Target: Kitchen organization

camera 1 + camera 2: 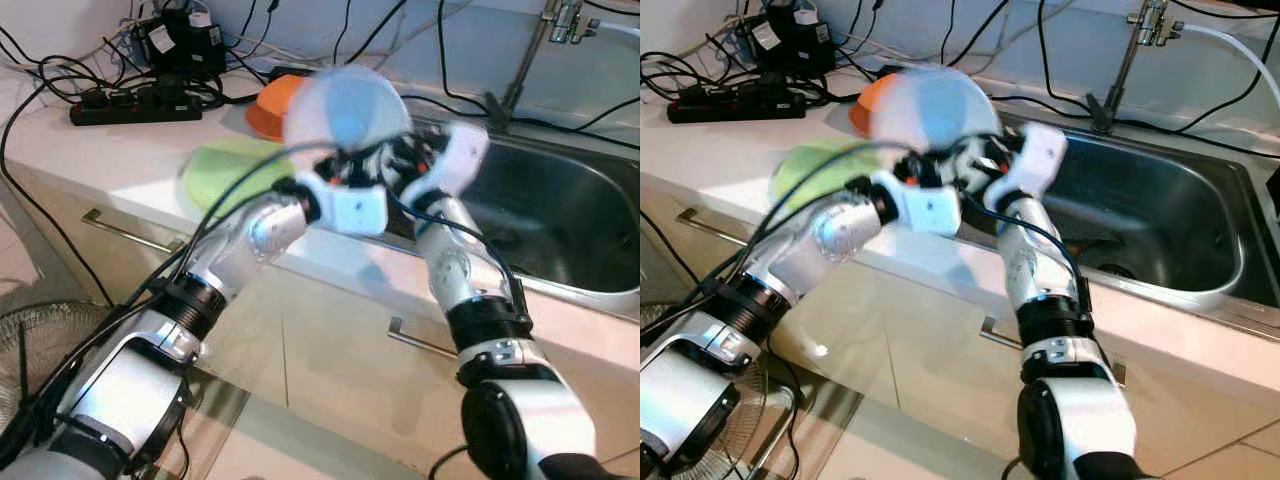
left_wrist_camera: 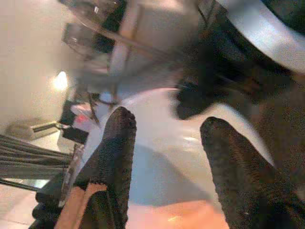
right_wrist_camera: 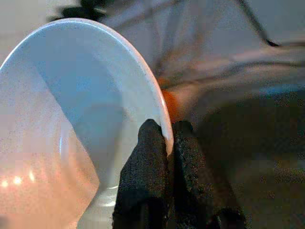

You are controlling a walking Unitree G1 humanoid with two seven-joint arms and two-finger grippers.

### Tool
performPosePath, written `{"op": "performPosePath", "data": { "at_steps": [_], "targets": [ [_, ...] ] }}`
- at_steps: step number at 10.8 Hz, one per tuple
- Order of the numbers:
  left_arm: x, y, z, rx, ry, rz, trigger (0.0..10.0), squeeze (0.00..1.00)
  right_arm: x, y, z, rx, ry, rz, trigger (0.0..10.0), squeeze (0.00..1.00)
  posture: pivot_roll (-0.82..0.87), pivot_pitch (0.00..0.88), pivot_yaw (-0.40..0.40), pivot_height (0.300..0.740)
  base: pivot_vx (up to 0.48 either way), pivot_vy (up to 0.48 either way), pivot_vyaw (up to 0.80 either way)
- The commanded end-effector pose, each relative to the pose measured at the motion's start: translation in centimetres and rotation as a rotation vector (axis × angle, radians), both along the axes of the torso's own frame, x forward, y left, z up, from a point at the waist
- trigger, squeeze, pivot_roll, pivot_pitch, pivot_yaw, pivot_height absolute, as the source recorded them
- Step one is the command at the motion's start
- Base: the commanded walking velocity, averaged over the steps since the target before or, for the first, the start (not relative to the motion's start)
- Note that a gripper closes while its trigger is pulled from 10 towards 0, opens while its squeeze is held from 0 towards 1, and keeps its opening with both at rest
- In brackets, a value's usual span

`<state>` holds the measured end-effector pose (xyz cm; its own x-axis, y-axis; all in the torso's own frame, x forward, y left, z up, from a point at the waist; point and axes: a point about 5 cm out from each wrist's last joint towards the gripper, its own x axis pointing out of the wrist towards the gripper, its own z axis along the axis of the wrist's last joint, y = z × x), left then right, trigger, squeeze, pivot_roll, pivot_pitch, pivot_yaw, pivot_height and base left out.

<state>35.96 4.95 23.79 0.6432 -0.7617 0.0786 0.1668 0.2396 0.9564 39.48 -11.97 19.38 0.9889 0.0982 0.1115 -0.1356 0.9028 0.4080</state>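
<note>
I've got the right pincer [image 3: 159,143] clamped on the rim of the white bowl [image 3: 71,109]; one finger inside the wall, one outside, rim pinched between. The bowl is held up off the tabletop [image 1: 90,150], tilted, above the front edge beside the sink [image 1: 1160,215]. It's motion-blurred in both eye views.

Left pincer [image 2: 164,157] is right up against the same bowl, fingers [image 2: 114,152] spread apart with the bowl's white surface showing in the gap. I can't tell whether they touch it.

Both arms meet in front of the bowl, wrists close together.

Behind the bowl on the tabletop: an orange bowl [image 1: 275,105], partly hidden, and a green plate [image 1: 225,170] just in front of it. Further back left, a black power strip [image 1: 135,105] with a tangle of cables [image 1: 60,80]. Faucet [image 1: 1140,40] stands at the back of the sink.
</note>
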Motion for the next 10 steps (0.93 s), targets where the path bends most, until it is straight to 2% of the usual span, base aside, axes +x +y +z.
{"op": "performPosePath", "data": {
  "at_steps": [1, 4, 5, 6, 7, 9, 10],
  "targets": [
    [-0.6, -0.3, -0.1, -0.041, 0.031, -0.043, 10.0, 0.00, 0.5, -1.2, 1.7, 0.034, -0.049, -0.091, 0.0, 0.00, 0.22, 0.000, -0.017, 0.740, 0.000, 0.000, 0.00],
    [-1.3, -0.5, -0.8, -0.193, 0.191, -0.085, 10.0, 0.00, 0.8, -4.3, 1.8, 0.008, -0.015, -0.337, 0.0, 0.00, 0.23, 0.000, -0.021, 0.740, 0.000, 0.000, 0.00],
    [-1.5, -0.1, -1.3, -0.286, 0.311, -0.083, 10.0, 0.00, 0.9, -5.8, 2.1, -0.061, -0.011, -0.433, 2.7, 0.00, 0.23, 0.000, -0.019, 0.740, 0.000, 0.000, 0.00],
    [-1.8, 0.2, -1.9, -0.376, 0.430, -0.085, 10.0, 0.00, 0.8, -6.5, 2.2, -0.146, -0.011, -0.485, 10.0, 0.00, 0.23, 0.000, -0.018, 0.740, 0.000, 0.000, 0.00],
    [-2.1, 0.5, -3.0, -0.477, 0.597, -0.072, 10.0, 0.00, 0.9, -6.6, 2.1, -0.285, -0.021, -0.496, 10.0, 0.00, 0.24, 0.000, -0.021, 0.740, 0.000, 0.000, 0.00],
    [-2.9, 0.8, -3.8, -0.590, 0.740, -0.043, 10.0, 0.00, 0.9, -6.5, 1.3, -0.415, -0.012, -0.501, 10.0, 0.00, 0.25, 0.000, -0.027, 0.740, 0.000, 0.000, 0.00],
    [-3.4, 0.7, -3.9, -0.589, 0.767, -0.075, 10.0, 0.00, 0.9, -6.1, 0.3, -0.497, 0.023, -0.473, 10.0, 0.00, 0.27, 0.000, -0.031, 0.740, 0.000, 0.000, 0.00]
  ]
}}
